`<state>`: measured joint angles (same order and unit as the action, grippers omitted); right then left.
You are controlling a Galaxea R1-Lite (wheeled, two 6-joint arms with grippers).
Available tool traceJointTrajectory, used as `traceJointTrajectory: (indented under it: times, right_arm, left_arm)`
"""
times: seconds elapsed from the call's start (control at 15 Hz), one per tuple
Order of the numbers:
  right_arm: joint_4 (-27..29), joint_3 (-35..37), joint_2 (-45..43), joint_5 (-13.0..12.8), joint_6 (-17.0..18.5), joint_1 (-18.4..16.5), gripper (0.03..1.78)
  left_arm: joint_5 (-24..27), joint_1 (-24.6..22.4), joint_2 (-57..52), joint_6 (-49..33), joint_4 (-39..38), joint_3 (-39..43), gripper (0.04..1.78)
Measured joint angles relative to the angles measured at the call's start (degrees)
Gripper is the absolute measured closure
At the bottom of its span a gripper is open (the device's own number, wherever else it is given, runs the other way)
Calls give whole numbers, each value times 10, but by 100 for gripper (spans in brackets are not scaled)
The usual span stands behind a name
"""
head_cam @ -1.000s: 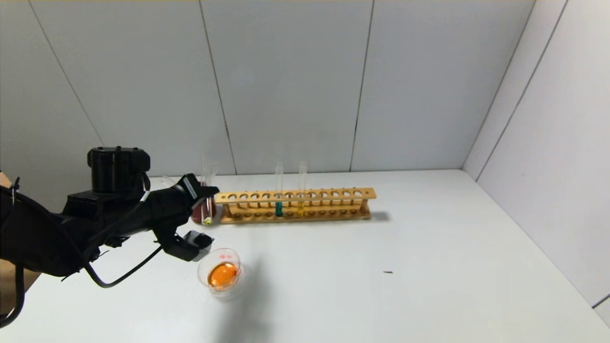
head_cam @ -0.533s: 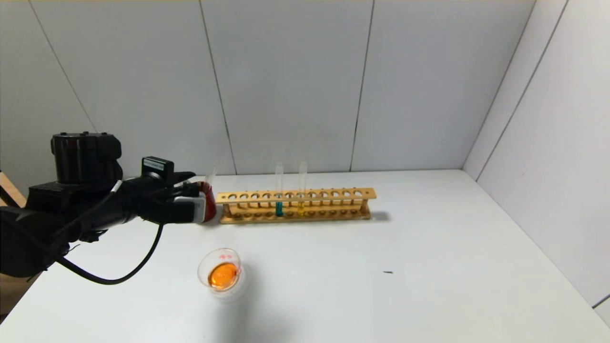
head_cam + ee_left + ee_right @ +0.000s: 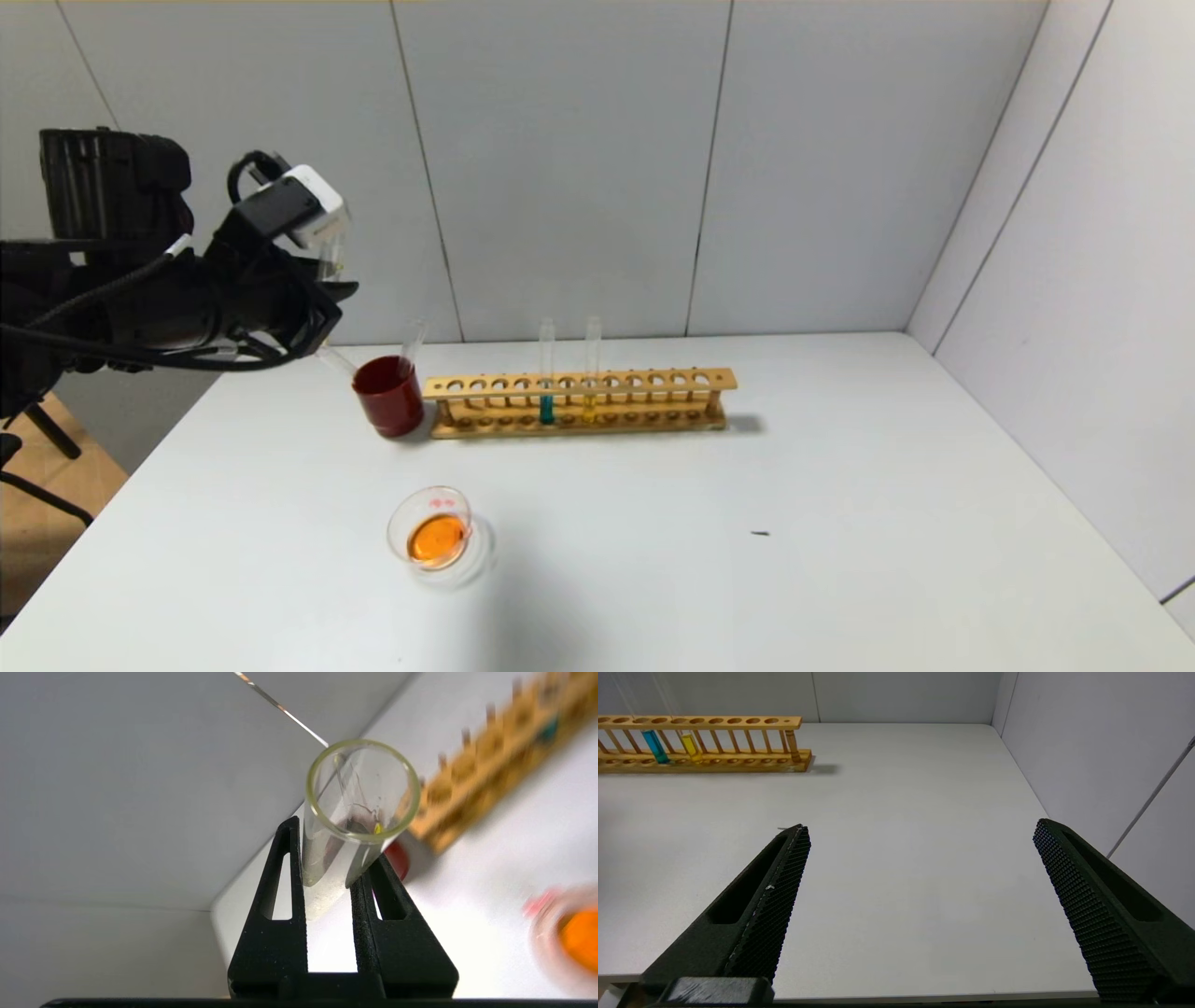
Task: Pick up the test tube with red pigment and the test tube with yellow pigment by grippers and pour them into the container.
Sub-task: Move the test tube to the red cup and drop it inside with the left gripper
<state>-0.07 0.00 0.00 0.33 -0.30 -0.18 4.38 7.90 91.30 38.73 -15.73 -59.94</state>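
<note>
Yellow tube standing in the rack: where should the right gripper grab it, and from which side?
Grip the yellow tube on its bare upper glass, above the rack top rail; its lower part sits inside the frame. Bring the open right gripper in level from the front, jaws straddling it. The teal tube stands close on its left.
</note>
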Motion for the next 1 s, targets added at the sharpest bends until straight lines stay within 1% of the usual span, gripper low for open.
traceJointTrajectory:
  times: [0.07,0.2,0.27,0.33,0.47,0.67,1.0]
  right_arm:
    - [0,0,0,0,0,0,6]
    - [0,0,0,0,0,0,6]
    - [0,0,0,0,0,0,6]
    - [0,0,0,0,0,0,6]
    - [0,0,0,0,0,0,6]
    - [0,0,0,0,0,0,6]
    - [0,0,0,0,0,0,6]
  left_arm:
    - [-1,0,2,-62,-7,-11,150]
    - [-2,-4,11,-167,-49,-20,150]
    - [-2,-10,19,-205,-75,-20,150]
    - [-2,-17,27,-222,-96,-17,150]
    - [-2,-30,48,-236,-123,-12,150]
    - [-3,-40,80,-253,-126,-14,150]
    - [-4,-45,144,-259,-125,-59,150]
